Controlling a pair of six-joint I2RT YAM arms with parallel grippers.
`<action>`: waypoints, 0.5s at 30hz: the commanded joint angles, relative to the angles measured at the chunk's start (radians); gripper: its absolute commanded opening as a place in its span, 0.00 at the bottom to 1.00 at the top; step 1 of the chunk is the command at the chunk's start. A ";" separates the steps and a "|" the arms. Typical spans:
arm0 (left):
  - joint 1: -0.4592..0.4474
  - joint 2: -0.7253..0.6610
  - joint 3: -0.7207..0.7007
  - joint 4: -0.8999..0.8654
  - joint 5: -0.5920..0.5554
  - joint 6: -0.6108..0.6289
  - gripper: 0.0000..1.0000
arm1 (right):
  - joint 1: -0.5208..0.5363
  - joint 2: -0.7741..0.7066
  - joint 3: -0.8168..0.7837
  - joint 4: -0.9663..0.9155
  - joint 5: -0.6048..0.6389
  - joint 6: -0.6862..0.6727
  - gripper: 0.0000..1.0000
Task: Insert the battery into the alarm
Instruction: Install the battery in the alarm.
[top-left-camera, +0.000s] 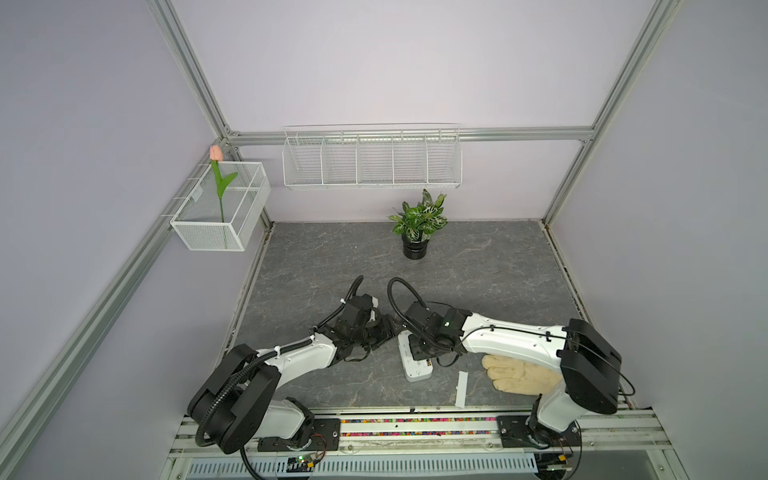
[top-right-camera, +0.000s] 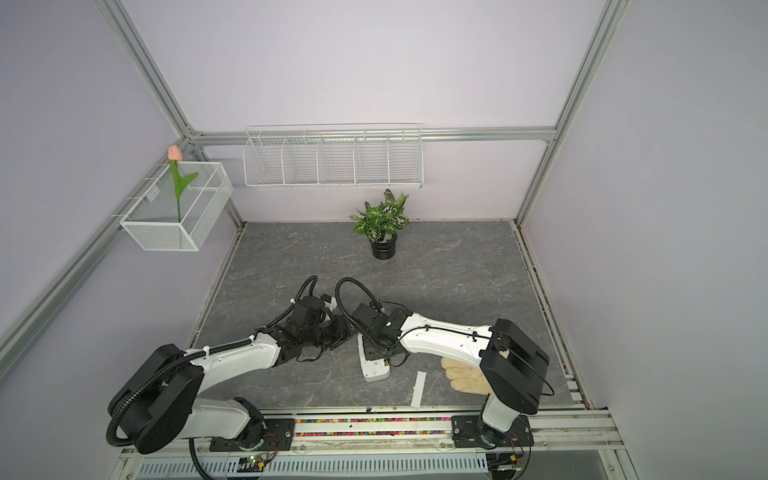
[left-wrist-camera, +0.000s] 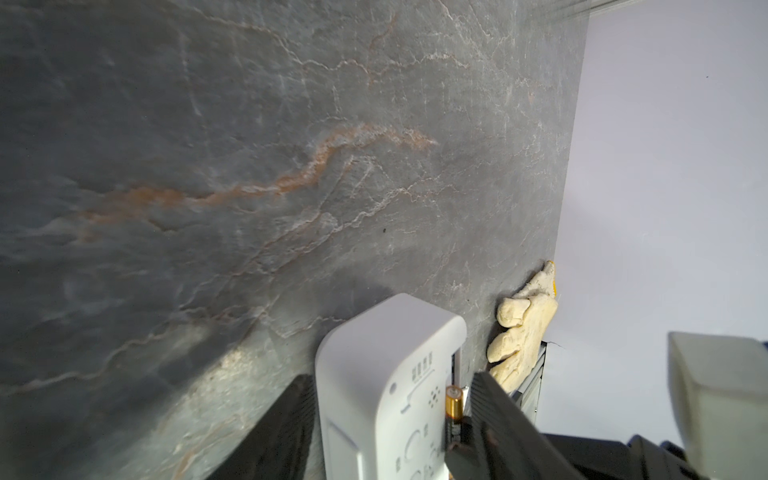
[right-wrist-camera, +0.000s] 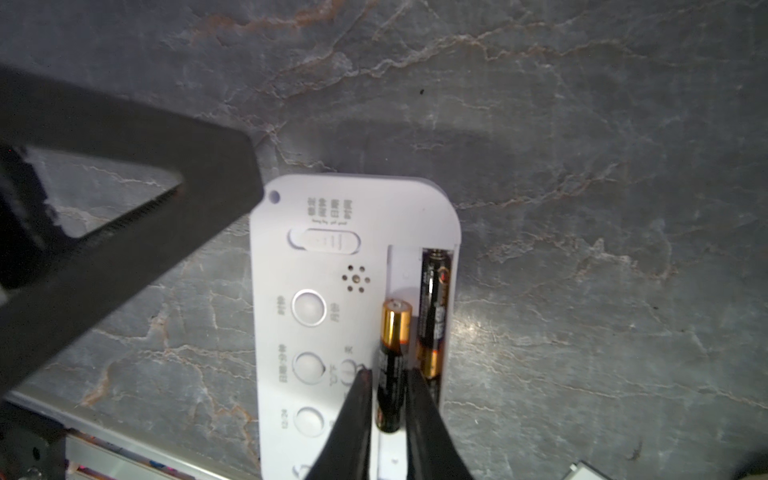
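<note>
The right gripper (right-wrist-camera: 388, 374) is narrowed, its 2 tapered matte-black fingers (right-wrist-camera: 357, 399) set against either side of the battery (right-wrist-camera: 395, 328), a slim cylinder with a glossy gold end and a black printed body. The battery tilts over the open bay, beside a second battery (right-wrist-camera: 434, 299) of the same make that lies seated in the slot along the alarm's long edge. The held one's far end is hidden between the fingers, so I cannot tell whether it touches the bay floor.

The alarm (right-wrist-camera: 324, 270) lies back-up on the table (right-wrist-camera: 582, 124), near the middle of its front edge. It is smooth white plastic with rounded corners, a slider, 3 round buttons in a row and a ring of small holes. Its print is too blurred to read, and 1 end is cut off.

The left gripper (top-left-camera: 383, 320) is spread wide. Its black triangular finger (right-wrist-camera: 166, 232), toothed along the inner edge, touches the alarm's corner.

The table is grey, stone-veined and slightly rough. A cream glove (top-left-camera: 519, 374) lies partly under the right arm.
</note>
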 joint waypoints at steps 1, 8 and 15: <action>-0.006 -0.015 -0.014 0.012 -0.014 0.008 0.62 | 0.008 0.013 0.020 -0.036 0.024 -0.001 0.21; -0.006 -0.015 -0.014 0.015 -0.016 0.009 0.62 | 0.008 -0.001 0.020 -0.057 0.037 -0.004 0.24; -0.005 -0.038 -0.025 0.000 -0.007 0.008 0.62 | 0.004 -0.080 0.021 -0.052 0.067 -0.036 0.28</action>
